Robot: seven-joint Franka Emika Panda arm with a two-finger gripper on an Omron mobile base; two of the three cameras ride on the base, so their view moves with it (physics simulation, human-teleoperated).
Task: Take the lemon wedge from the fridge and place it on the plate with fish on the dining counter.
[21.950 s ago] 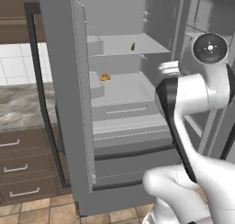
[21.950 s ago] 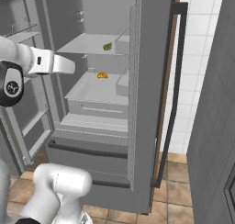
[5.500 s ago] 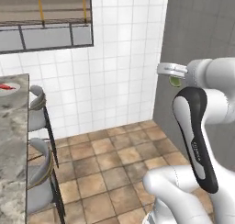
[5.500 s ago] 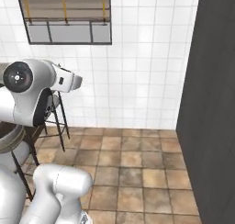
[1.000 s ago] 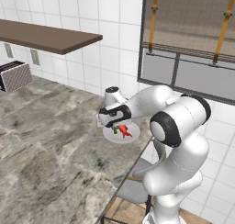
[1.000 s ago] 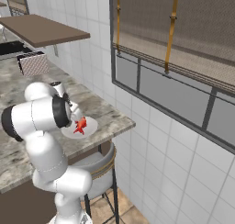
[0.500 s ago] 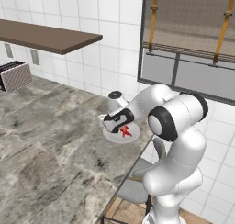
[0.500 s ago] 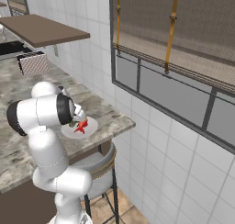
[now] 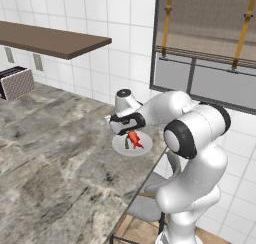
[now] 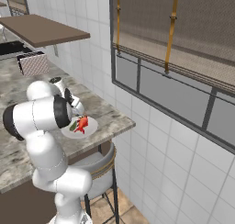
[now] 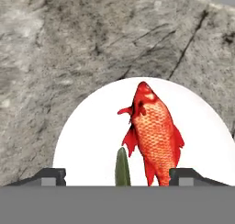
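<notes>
In the hand view the gripper (image 11: 117, 175) stood wide open at the bottom of the frame, its two dark fingertips (image 11: 48, 175) far apart and holding nothing. The lemon wedge (image 11: 122, 168) lay between them on the plate (image 11: 92, 136), just left of the fish (image 11: 153, 133). In the left base view the plate sat mid-frame near the counter (image 9: 60, 158) edge, under the gripper.

A brown shelf (image 9: 55, 40) hangs above a toaster (image 9: 16, 82).
</notes>
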